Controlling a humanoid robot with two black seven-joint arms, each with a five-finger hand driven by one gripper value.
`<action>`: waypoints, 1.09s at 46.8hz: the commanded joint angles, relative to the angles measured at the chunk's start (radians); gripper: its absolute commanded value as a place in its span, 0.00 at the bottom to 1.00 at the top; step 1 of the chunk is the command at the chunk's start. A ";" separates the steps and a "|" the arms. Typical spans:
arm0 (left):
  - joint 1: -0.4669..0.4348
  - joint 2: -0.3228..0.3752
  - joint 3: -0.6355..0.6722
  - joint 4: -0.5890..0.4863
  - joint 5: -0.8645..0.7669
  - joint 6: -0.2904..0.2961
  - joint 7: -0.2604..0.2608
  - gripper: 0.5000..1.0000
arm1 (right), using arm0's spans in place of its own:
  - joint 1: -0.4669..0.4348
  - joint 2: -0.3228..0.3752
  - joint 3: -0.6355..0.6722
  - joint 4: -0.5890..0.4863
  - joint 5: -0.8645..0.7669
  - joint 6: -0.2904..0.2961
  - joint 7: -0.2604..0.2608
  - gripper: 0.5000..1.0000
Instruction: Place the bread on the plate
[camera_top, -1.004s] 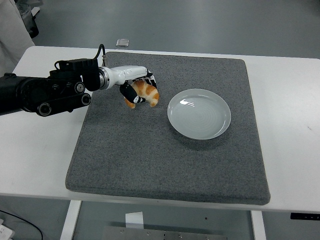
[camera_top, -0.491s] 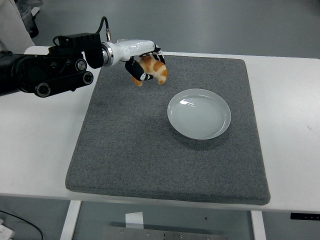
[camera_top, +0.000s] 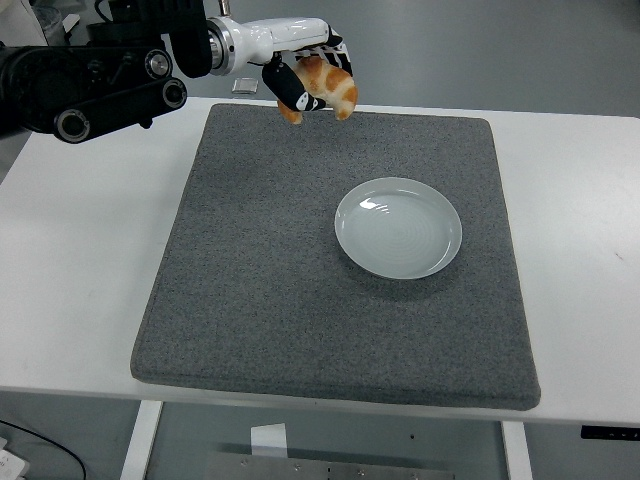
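Note:
My left hand (camera_top: 308, 82) is shut on the bread (camera_top: 327, 86), a golden-brown croissant, and holds it high above the far edge of the grey mat (camera_top: 260, 300). The black left arm (camera_top: 90, 75) comes in from the upper left. The white round plate (camera_top: 398, 227) sits empty on the mat, right of centre, below and to the right of the bread. The right arm is out of view.
The grey mat covers most of the white table (camera_top: 70, 270). A small grey object (camera_top: 245, 85) lies on the floor beyond the table's far edge, near the hand.
My left hand has lifted the bread off the mat and carried it up and to the right, from the mat's upper left to above its far edge.

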 joint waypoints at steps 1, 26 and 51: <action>-0.011 -0.002 -0.018 0.000 0.000 -0.025 0.002 0.00 | 0.000 0.000 0.001 0.000 0.000 0.000 0.000 0.86; -0.011 -0.050 -0.035 -0.018 0.000 -0.062 0.002 0.00 | 0.000 0.000 0.001 0.000 0.000 -0.001 0.000 0.86; 0.015 -0.143 -0.032 -0.012 0.011 -0.061 0.003 0.00 | 0.000 0.000 0.001 0.000 0.000 0.000 0.000 0.86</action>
